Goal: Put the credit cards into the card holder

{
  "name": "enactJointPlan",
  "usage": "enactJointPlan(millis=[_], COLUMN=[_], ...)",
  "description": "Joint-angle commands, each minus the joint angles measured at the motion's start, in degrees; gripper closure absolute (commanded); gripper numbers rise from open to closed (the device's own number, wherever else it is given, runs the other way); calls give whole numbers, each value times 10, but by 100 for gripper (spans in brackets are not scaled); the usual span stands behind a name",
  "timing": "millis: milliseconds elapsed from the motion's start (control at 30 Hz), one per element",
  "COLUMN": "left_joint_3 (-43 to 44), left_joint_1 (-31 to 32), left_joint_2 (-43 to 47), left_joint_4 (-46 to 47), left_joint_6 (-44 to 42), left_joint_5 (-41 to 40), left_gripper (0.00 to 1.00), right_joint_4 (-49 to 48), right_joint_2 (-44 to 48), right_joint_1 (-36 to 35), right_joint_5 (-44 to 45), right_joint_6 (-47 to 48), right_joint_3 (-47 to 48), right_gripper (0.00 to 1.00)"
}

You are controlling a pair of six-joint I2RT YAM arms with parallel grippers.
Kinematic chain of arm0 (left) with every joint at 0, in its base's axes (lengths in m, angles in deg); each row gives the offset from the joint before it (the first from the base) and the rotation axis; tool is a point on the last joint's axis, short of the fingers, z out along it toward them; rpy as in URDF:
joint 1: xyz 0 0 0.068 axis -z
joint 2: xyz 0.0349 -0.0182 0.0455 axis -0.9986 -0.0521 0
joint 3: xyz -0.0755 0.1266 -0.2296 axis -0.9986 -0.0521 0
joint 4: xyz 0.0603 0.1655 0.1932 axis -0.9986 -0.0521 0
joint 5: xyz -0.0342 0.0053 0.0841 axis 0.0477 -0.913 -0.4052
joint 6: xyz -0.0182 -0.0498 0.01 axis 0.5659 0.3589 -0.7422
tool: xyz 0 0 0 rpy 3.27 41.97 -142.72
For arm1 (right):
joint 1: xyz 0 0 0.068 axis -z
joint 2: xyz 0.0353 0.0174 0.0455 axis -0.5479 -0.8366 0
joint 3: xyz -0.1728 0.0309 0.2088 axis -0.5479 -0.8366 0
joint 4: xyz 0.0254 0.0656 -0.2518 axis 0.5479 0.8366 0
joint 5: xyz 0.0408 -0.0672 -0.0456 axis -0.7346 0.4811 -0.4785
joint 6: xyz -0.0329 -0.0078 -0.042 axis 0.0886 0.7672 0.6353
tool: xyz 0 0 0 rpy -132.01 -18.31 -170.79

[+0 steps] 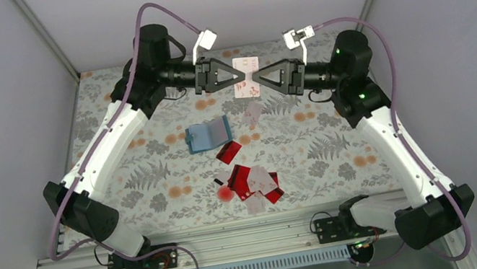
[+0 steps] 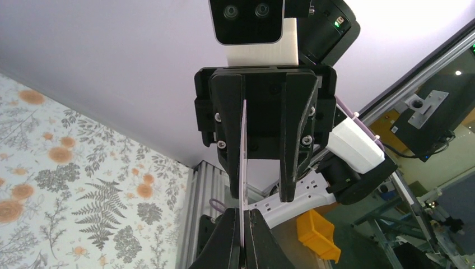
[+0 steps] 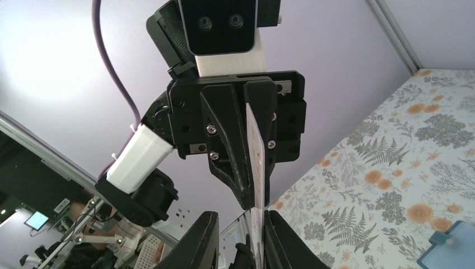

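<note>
Your left tool (image 1: 241, 74) is clamped on one pale card (image 1: 246, 82), raised over the far table (image 1: 385, 154). Your right tool (image 1: 256, 77) straddles that card, jaws apart. The other credit cards (image 1: 252, 180) lie loose near the card holder (image 1: 205, 137), so most of the work remains.

1. Left arm (image 1: 108, 138) and right arm (image 1: 393, 134): white shells on the long links, black housings at the joints.
2. A purple cable (image 1: 163, 9) runs along each to a white wrist camera (image 1: 206, 39).
3. Black triangular jaws, silver screws (image 2: 221, 144) at their roots.
4. Green lights (image 1: 361, 95) at 2 o'clock, right arm.
</note>
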Motion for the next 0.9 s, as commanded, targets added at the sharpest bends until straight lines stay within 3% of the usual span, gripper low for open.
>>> enactJointPlan(millis=[0,367,533,700,867], left_joint_3=[17,23,30,30,26], left_joint_1=[1,8,10,10,10], left_joint_2=[7,0,-4,-6,-5], left_joint_4=[10,10,7,7,6], left_joint_6=[5,6,6,7,8], left_joint_5=[8,10,6,4,-2], left_gripper=[98,98,98,98,97], right_joint_4=[-26,-2,4,7,19], right_joint_2=[-7,-31,-41,-47,-52], right_joint_1=[1,2,2,1,1], right_joint_5=[-51,-85,-93,-95,-89], right_joint_6=[-2,23,31,36,45], right_joint_3=[29,41,49,51,56], right_gripper=[80,76,82,95,96])
